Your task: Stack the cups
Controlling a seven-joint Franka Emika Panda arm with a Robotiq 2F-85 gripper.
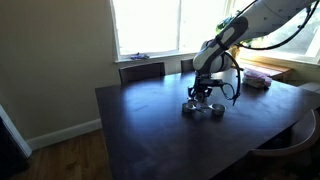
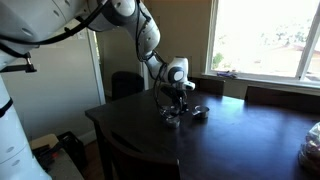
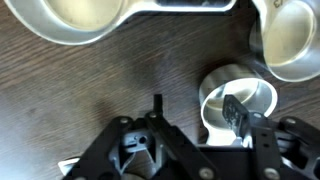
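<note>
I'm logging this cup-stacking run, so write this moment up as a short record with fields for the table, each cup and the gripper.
table: dark wood table
cups: four shiny metal ones, none stacked
large cup: upright, empty, top left of the wrist view
second cup: upright, top right of the wrist view
small cup: upright, right under the gripper
gripper: jaws apart, one fingertip over the small cup's bowl
held: nothing

Arm [image 1: 226, 38] bent downward; tool [image 1: 203, 98] vertical, jaws apart.
</note>
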